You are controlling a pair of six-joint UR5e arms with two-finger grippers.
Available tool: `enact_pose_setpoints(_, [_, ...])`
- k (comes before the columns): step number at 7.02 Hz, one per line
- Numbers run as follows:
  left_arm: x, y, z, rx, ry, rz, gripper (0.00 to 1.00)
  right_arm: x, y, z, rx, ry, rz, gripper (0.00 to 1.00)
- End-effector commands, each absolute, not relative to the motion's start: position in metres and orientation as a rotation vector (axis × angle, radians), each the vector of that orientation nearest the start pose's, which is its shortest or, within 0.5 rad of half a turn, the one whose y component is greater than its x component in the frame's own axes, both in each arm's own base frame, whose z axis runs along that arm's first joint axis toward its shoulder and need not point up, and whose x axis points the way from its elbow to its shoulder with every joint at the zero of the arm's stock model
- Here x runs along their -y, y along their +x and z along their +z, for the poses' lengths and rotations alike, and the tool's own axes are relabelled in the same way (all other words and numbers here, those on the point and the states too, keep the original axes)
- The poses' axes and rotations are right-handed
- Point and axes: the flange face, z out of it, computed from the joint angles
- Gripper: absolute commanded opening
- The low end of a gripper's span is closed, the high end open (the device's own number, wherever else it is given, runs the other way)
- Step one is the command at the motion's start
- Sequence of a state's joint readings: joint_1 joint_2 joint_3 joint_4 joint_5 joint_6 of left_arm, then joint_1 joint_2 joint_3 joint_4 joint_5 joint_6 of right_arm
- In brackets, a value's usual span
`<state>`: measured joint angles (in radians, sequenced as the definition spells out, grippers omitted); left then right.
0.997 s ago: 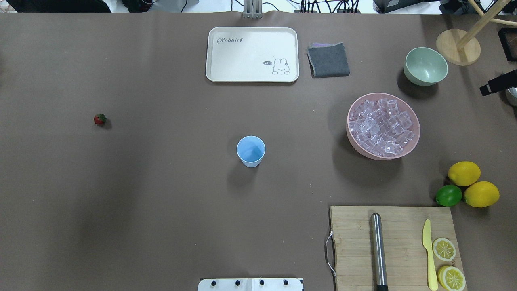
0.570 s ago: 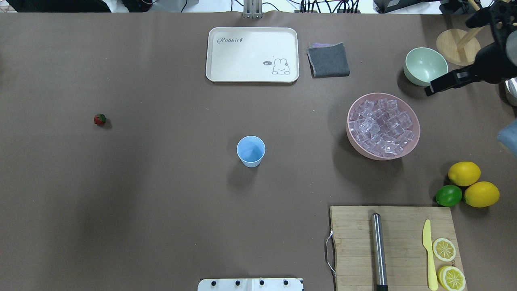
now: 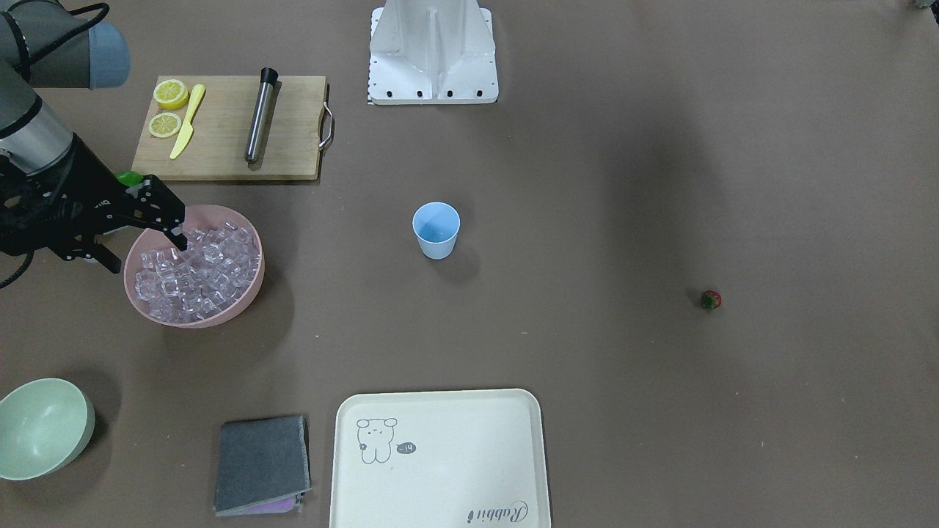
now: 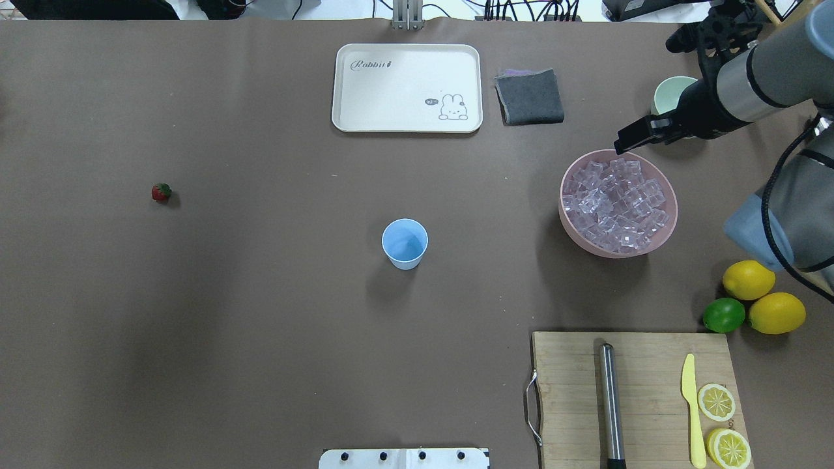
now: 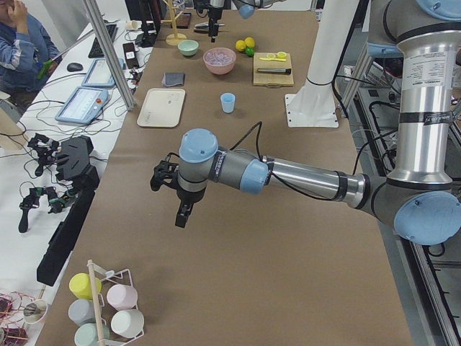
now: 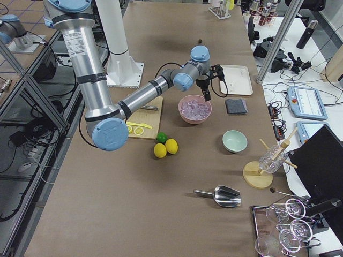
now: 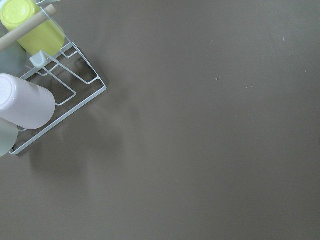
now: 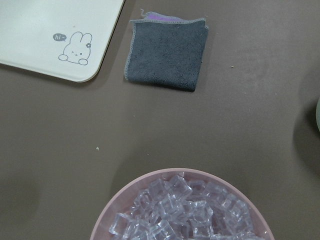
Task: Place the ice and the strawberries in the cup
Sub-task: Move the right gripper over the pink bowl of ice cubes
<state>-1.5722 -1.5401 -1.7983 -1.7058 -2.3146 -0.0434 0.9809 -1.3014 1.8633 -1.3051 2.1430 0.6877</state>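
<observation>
Far off to the left, the left gripper (image 5: 183, 213) hangs over the bare brown table (image 4: 260, 326) near a white wire rack of cups (image 7: 75, 85). We cannot tell if its fingers are apart or together.

Next comes the tiny red strawberry with a green cap (image 4: 161, 192). It lies alone on the table, well apart from everything. In the middle stands the small light blue plastic cup (image 4: 404, 243), upright with nothing in it.

On the right sits the round pink bowl (image 4: 619, 254), heaped with little clear ice cubes (image 4: 612, 202). The right gripper (image 3: 147, 254) hovers above the bowl near its rim. Its two fingers are apart and hold nothing (no cube is picked yet).

So we think no part of the job is done. The ice and the berry both have to go in the cup.

The flat cream tray (image 4: 407, 127) says "Rabbit", and its drawn bunny has a little "hi" bubble.
</observation>
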Motion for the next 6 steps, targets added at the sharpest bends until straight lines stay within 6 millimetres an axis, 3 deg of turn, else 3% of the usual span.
enact_pose_setpoints(1, [0.49,-0.067,0.549,-0.742,0.299,0.08,0.98,0.512,-0.286,0.352,0.89,0.3,-0.132,0.92])
enact_pose_setpoints(5, [0.49,-0.066,0.547,-0.74,0.304,0.085,0.98,0.508,-0.324,0.399,0.793,0.255,-0.139,0.92])
enact_pose_setpoints(6, [0.49,-0.067,0.548,-0.74,0.313,0.087,0.98,0.505,-0.332,0.4,0.788,0.252,-0.147,0.92])
